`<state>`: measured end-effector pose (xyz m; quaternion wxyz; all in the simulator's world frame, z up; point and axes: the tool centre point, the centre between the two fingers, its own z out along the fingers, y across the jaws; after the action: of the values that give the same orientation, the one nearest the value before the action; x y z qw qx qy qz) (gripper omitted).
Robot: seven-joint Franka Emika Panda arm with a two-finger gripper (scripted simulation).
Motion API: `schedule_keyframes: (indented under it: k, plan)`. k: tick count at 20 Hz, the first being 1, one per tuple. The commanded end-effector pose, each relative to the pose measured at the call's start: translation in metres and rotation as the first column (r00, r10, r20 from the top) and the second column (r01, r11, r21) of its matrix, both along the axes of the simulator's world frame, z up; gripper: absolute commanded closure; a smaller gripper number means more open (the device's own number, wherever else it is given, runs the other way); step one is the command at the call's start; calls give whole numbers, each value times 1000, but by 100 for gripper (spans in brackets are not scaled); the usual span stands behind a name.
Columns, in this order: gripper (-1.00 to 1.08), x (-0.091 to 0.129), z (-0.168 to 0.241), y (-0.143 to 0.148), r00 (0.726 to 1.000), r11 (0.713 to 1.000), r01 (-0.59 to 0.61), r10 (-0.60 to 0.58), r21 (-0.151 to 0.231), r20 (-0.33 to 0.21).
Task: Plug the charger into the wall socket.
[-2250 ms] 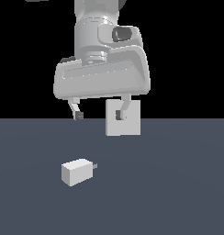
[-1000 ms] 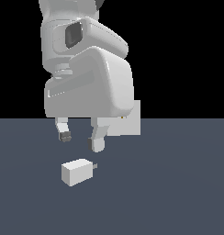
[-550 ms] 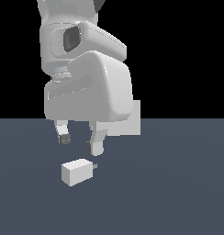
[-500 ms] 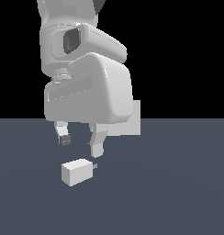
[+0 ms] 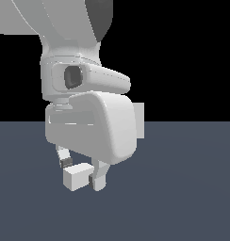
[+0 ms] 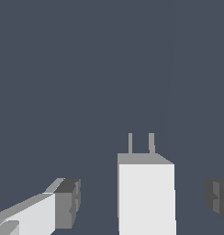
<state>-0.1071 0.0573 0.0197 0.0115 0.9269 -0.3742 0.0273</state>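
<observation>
Two pads of my jaws (image 6: 143,204) sit spread either side of the charger (image 6: 146,197), not touching it, charger between them on the surface (image 5: 183,197). Closing off-centre could twist it, and its prongs (image 6: 141,143) would then miss the wall socket (image 5: 139,120) beyond.

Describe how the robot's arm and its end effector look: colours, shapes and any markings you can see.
The arm is glossy white with rounded, bulky casings and one dark oval recess on its side. The end effector has a broad, smooth white body and two slim white fingers tipped with dark grey, blocky pads. No cables, labels or markings show.
</observation>
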Motion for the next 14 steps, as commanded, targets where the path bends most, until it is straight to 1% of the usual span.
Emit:
schedule_keyframes:
  k: [1,4,5,14]
  plan:
    - [-92,0,-6,0,1000,1000,0,0,0,1]
    - [-92,1,-8,0,1000,1000,0,0,0,1]
    - [108,1,-8,0,1000,1000,0,0,0,1]
    - [108,1,-8,0,1000,1000,0,0,0,1]
